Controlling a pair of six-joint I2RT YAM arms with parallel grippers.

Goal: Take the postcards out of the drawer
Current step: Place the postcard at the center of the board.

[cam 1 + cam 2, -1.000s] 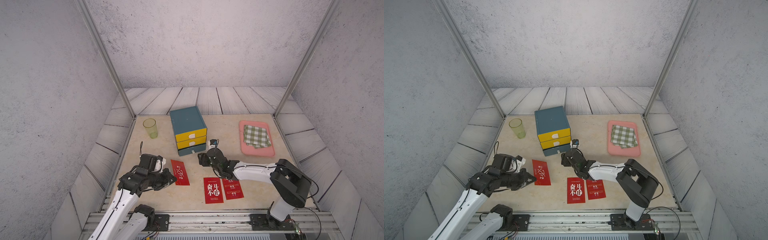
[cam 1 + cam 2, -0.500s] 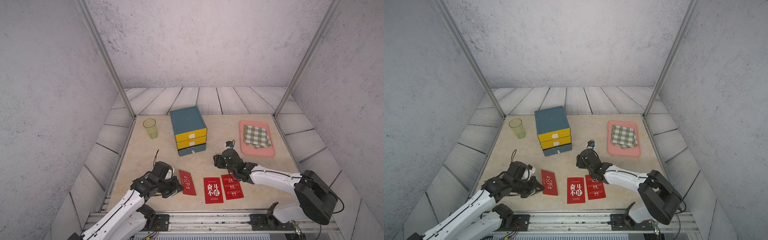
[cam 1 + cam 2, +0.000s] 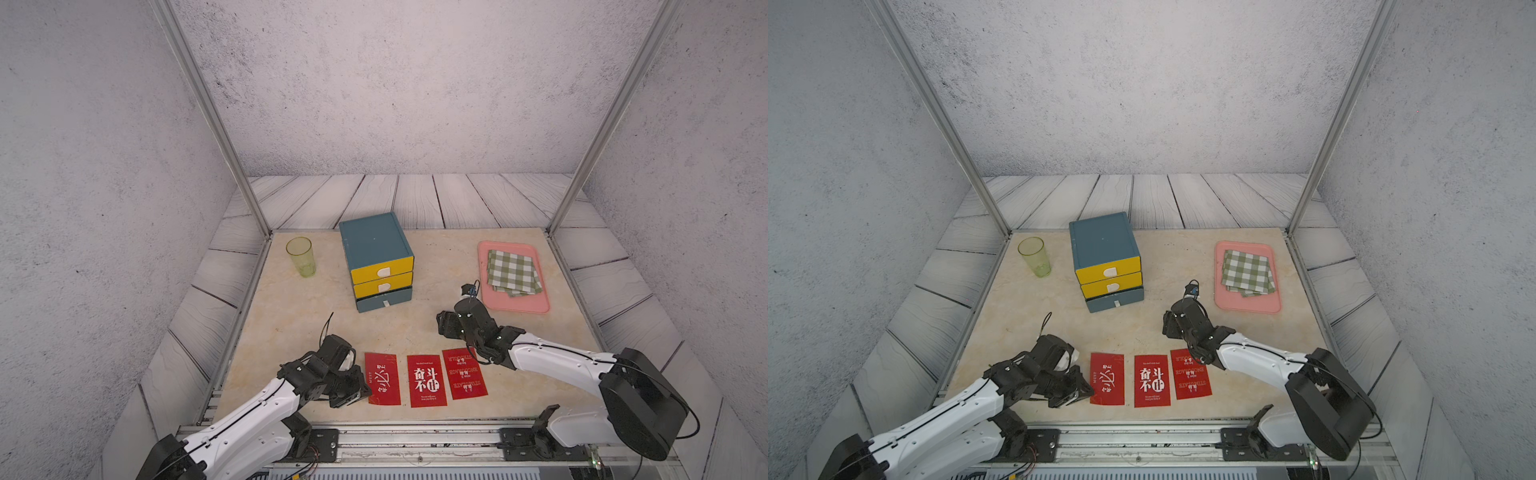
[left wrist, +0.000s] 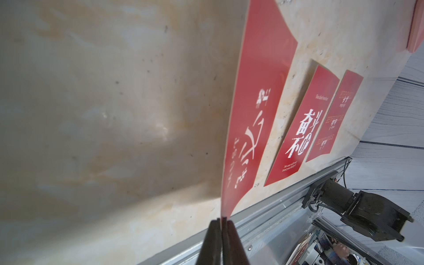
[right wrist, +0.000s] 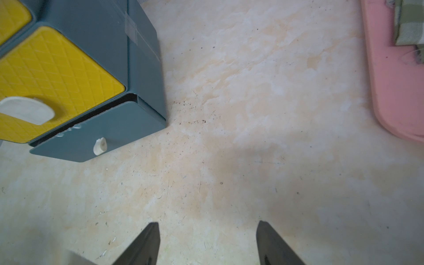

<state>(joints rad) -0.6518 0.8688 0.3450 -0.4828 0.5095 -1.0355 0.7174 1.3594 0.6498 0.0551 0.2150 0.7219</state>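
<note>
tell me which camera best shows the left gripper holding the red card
Left wrist view: the left gripper pinches the red card by its edge. Both top views show card and gripper small, the pinch hidden. The right wrist view shows neither.

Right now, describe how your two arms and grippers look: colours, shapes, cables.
Both arms have white tube links, the left arm and the right arm alike, with black joints and thin black cables along them. The left gripper and right gripper are black, with dark tapered fingers.
</note>
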